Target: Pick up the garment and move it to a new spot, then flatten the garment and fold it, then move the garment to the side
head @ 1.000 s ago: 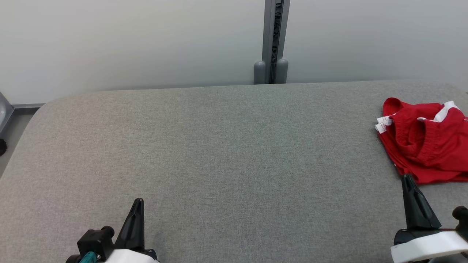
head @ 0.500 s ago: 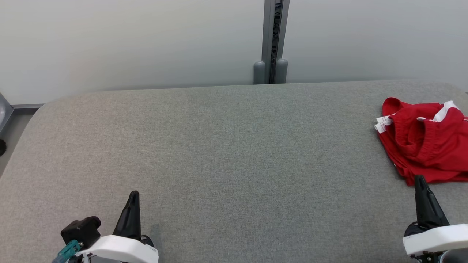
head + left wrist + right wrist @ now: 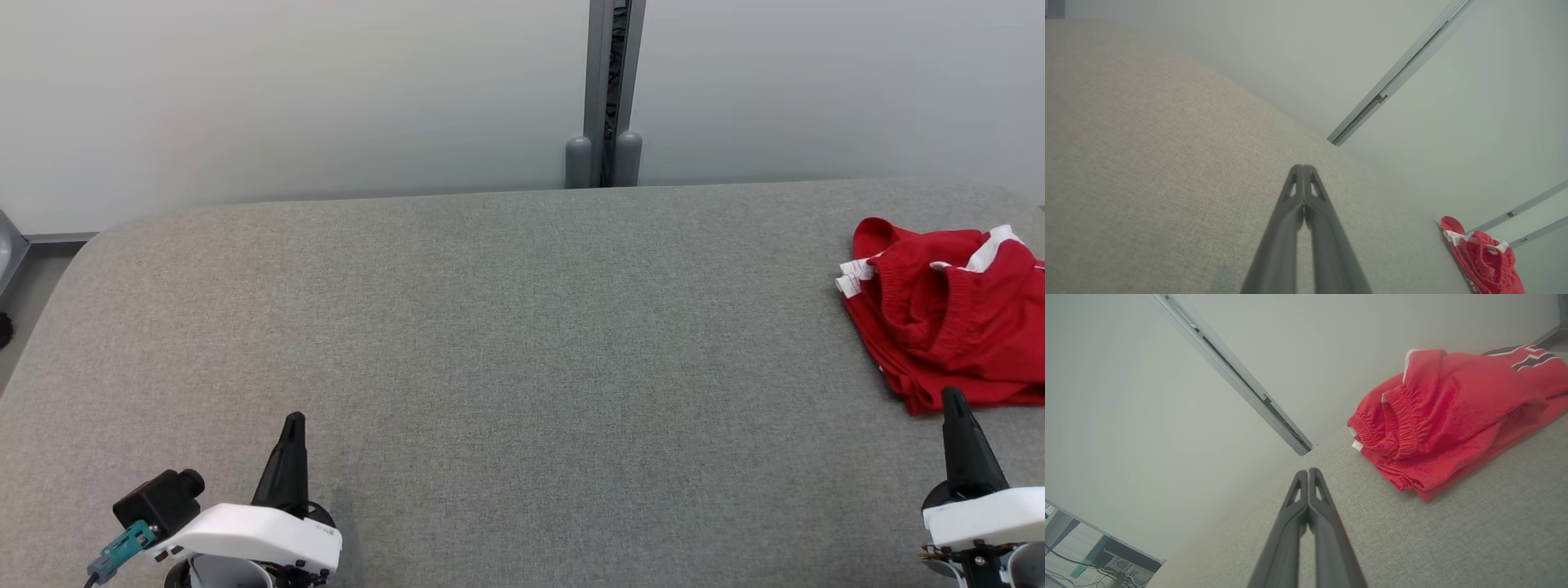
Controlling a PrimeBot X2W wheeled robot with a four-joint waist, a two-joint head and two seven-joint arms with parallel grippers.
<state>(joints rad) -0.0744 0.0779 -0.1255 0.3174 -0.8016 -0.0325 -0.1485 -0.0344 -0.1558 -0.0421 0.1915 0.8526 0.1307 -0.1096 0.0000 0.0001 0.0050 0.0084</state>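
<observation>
Bunched red fabric shorts (image 3: 947, 318), white trim, just ahead of closed right hand (image 3: 953, 398); closed left hand (image 3: 294, 420) far off.

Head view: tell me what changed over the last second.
The right gripper slid to the right along the garment's near edge. The left gripper shifted slightly left and up the view as its wrist turned. Both are shut, holding nothing. The garment lies crumpled in the same spot at the table's right end.

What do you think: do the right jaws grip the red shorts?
No, the jaws of the right gripper are shut empty, clear of the red shorts.
</observation>
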